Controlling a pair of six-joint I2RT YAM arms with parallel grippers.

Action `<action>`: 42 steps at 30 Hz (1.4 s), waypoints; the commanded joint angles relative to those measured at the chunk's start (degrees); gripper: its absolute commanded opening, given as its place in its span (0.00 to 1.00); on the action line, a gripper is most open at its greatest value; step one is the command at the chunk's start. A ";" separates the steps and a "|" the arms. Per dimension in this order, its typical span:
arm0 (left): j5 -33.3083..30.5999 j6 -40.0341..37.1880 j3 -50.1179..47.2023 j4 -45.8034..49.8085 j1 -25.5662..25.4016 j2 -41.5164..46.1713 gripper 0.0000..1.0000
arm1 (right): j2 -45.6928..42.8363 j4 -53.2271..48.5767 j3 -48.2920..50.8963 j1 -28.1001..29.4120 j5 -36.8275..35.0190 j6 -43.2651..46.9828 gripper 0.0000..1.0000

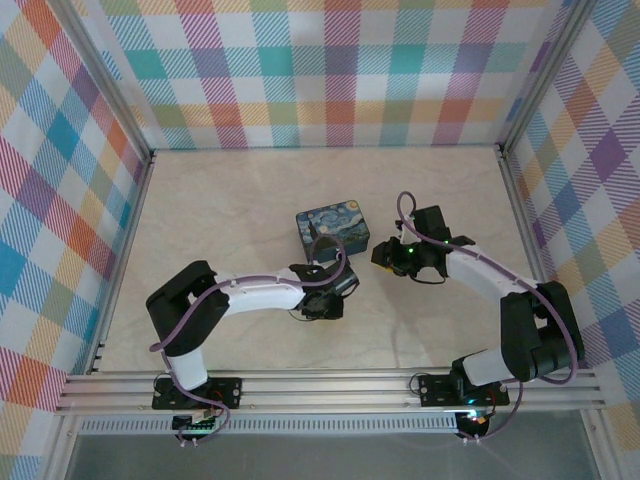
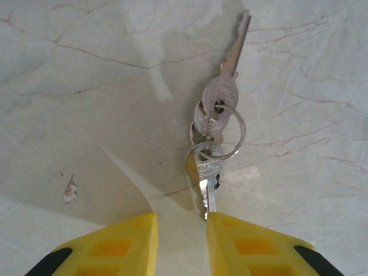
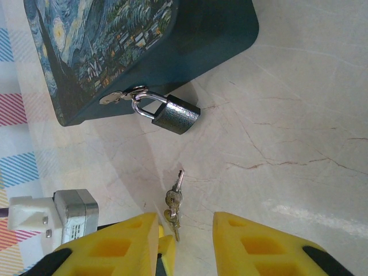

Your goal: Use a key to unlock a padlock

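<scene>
Near the middle of the tabletop a dark tin painted with blue-and-yellow swirls is set, and both arms are bent inward towards its near side. In the right wrist view the padlock is seen lying on the marbled surface just beside the tin's side wall. Its shackle is hooked through the silver hasp on that wall, so the tin stands directly behind it.

Nearer the front edge, with bare tabletop between, a small bunch of keys is laid flat. In the left wrist view the key is hung on a key ring with its blade pointed at the left gripper. A second key is pointed the opposite way from the same ring. The yellow fingers of that gripper are held apart. The blade tip is met by the inner edge of one finger only, and nothing is pinched between them.

The right gripper is held off to the right of the same bunch, its fingers likewise spread and nothing clasped. One yellow fingertip of the left gripper and its grey-and-white housing are crowded in beside the right gripper's fingers. A small pale mark is seen on the surface well apart from the keys. Checked walls are set around the left, far and right edges.
</scene>
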State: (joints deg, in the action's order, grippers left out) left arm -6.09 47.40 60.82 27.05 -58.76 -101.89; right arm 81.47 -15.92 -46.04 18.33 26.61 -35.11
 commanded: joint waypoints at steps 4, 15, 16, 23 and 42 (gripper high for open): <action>-7.07 0.16 4.55 2.90 -1.53 2.14 0.27 | -0.58 0.83 0.28 -0.37 1.05 -0.72 0.31; -7.01 1.36 5.96 4.91 -2.32 -2.27 0.25 | -3.32 -0.89 1.60 -3.14 -1.90 -0.66 0.31; -6.63 1.26 6.07 4.42 -2.41 -2.74 0.25 | -3.49 -0.96 1.58 -3.50 -1.69 -0.49 0.31; -6.45 2.26 6.99 3.77 -3.00 -5.55 0.24 | -3.33 -0.47 1.26 -4.35 -0.29 0.04 0.31; -7.41 -3.40 5.10 11.70 -4.26 -4.48 0.03 | -3.25 0.53 1.83 -4.62 0.99 0.13 0.31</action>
State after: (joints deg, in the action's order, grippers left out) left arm -14.94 47.48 67.64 33.32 -62.24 -107.26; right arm 79.15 -15.92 -44.66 14.15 26.20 -35.51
